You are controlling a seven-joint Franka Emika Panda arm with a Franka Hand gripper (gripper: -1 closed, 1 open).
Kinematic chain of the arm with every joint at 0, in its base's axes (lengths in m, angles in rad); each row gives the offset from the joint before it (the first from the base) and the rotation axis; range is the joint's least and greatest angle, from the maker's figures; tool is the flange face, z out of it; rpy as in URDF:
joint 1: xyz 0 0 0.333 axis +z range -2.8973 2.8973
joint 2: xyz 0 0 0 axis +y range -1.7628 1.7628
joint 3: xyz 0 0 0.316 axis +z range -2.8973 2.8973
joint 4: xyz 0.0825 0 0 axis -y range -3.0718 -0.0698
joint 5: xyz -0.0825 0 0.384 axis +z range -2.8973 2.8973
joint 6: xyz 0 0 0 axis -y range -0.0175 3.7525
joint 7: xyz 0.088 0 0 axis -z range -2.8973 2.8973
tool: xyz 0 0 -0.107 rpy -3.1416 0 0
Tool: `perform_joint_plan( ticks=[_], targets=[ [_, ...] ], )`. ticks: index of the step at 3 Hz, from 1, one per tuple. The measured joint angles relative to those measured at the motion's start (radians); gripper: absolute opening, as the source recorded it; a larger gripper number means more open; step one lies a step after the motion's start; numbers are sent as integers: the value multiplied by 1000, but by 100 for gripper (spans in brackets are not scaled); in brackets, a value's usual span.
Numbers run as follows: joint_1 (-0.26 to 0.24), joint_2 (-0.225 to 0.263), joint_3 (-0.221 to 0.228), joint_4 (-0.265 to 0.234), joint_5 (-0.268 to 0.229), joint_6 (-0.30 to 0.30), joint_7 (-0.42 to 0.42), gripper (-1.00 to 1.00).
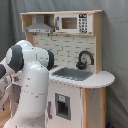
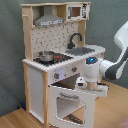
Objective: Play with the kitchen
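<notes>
The kitchen (image 2: 45,80) is a tall white and light-wood toy, seen in both exterior views. Its windowed oven door (image 2: 70,102) hangs open, tilted outward and down. In the second exterior view my gripper (image 2: 83,85) sits right at the door's top edge, below the knobs (image 2: 58,75). I cannot make out whether it holds the edge. A small pot (image 2: 46,56) stands on the stove, with the black faucet (image 2: 75,39) and grey sink (image 2: 82,50) beside it. In the first exterior view the kitchen (image 1: 95,82) stands behind my arm (image 1: 30,85), which hides the stove and the gripper.
A hood (image 2: 49,20) and a microwave (image 2: 76,11) sit at the top of the kitchen. Grey curtain (image 1: 116,45) hangs behind it. Wooden floor (image 2: 20,119) lies in front of the open door.
</notes>
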Motion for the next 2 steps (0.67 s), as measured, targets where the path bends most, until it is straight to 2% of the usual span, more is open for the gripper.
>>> perform_joint_plan(
  ticks=[1,2],
  targets=[
    [0,-3,5,0,0,-45,91,-100],
    [-16,-24,18,1,1,-60,186,-100]
  ],
)
